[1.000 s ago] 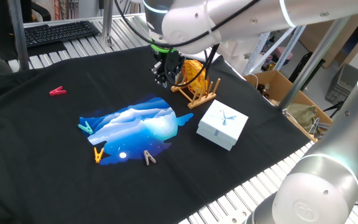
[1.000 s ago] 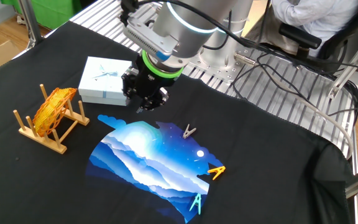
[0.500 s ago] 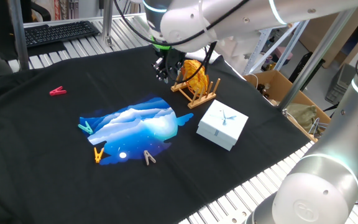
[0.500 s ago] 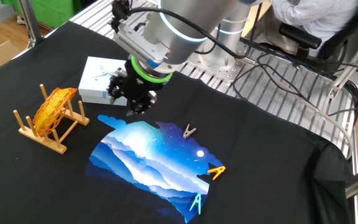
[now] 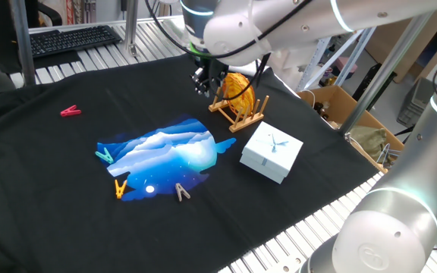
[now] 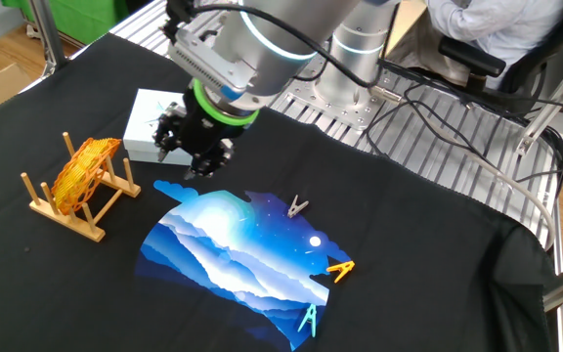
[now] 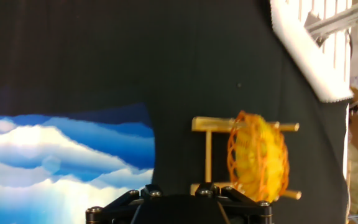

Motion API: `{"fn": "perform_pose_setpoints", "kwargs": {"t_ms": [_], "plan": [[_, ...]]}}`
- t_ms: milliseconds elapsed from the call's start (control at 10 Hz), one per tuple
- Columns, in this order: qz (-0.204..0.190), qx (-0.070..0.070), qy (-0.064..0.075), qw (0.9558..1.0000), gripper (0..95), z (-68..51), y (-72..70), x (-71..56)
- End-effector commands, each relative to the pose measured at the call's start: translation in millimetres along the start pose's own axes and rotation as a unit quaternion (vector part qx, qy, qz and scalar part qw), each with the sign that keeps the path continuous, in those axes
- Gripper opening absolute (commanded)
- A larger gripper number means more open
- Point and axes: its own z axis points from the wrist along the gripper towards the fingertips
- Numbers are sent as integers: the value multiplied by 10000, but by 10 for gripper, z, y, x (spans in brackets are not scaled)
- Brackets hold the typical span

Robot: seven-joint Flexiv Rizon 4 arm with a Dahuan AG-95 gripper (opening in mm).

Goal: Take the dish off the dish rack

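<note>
The dish [image 5: 238, 86] is an orange-yellow woven wicker plate standing on edge between the pegs of the small wooden dish rack [image 5: 237, 114]. Both show in the other fixed view, the dish [image 6: 81, 170] on the rack [image 6: 66, 217] at the left. In the hand view the dish [image 7: 258, 157] stands in the rack [image 7: 208, 155], right of centre. My gripper [image 5: 202, 82] hovers just left of the rack, above the black cloth. It hangs right of the rack in the other fixed view [image 6: 192, 159]. Only its black joints [image 7: 178, 190] show in the hand view, apart and holding nothing.
A white square box [image 5: 271, 152] lies next to the rack, partly behind my gripper in the other fixed view [image 6: 145, 127]. A blue cloud picture [image 5: 165, 155] lies on the cloth with clothespins around it, green [image 5: 104, 155], orange [image 5: 120, 187] and tan [image 5: 182, 192]. A pink clothespin [image 5: 70, 111] lies apart.
My gripper has moved from over the box's edge toward the rack, leftward in the other fixed view. The dish and rack have not moved.
</note>
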Motion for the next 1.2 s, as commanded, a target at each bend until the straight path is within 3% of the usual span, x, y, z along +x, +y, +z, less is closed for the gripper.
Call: {"fn": "perform_pose_setpoints", "kwargs": {"t_ms": [100,400,600,700,1200], "plan": [[-22,9,31,10000,380,34,-35,-48],[-16,49,36,10000,380,113,-104,-117],[-90,169,-39,9998,380,186,-116,-118],[-122,164,-3,9998,190,188,-116,-118],[-114,69,91,9999,190,197,-116,-120]]}}
